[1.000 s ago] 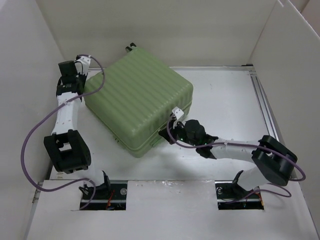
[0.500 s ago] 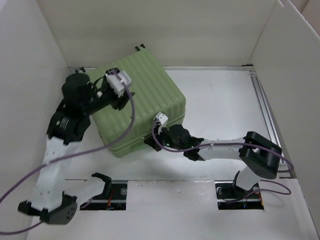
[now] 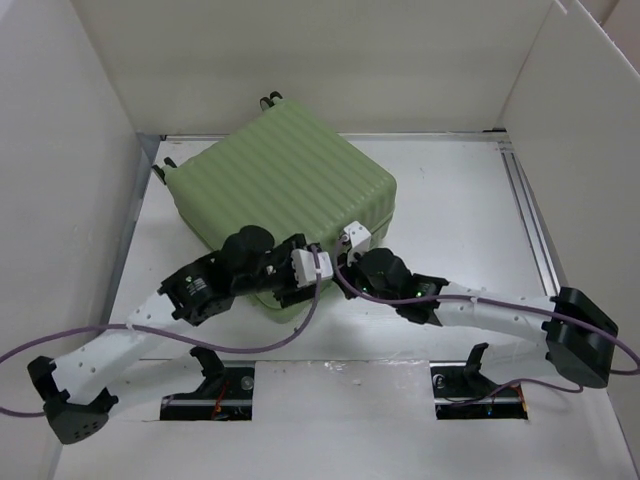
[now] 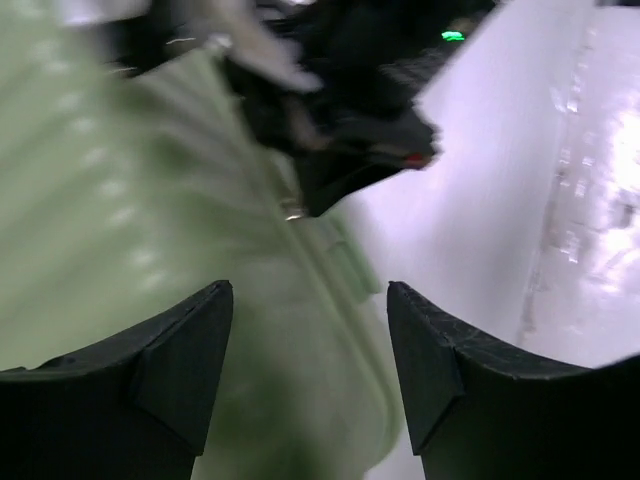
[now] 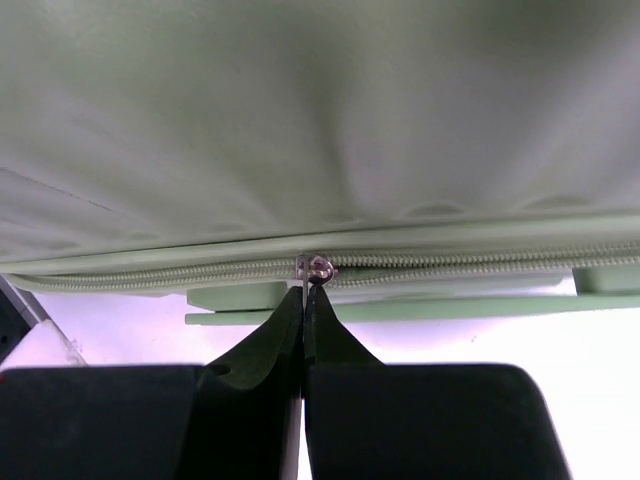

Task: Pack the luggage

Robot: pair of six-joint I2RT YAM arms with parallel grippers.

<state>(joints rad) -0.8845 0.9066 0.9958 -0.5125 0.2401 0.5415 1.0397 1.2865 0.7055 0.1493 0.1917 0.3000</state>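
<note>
The light-green ribbed luggage [image 3: 280,190] lies flat and closed on the white table, its black wheels at the far side. My right gripper [image 5: 304,292] is shut on the metal zipper pull [image 5: 314,268] at the near side seam; it shows in the top view [image 3: 340,265]. My left gripper [image 4: 310,300] is open, jaws wide apart, in the air by the suitcase's near edge [image 4: 150,250], next to the right gripper [image 4: 370,160]. In the top view the left gripper [image 3: 300,285] sits at the suitcase's near corner.
White walls enclose the table on the left [image 3: 60,200], back [image 3: 330,60] and right [image 3: 580,150]. A metal rail [image 3: 530,220] runs along the right side. Purple cables [image 3: 230,345] trail from both arms.
The left arm swung from above the suitcase's left part down to its near edge beside the right gripper. The suitcase shifted and turned. The right gripper stayed at the seam.
</note>
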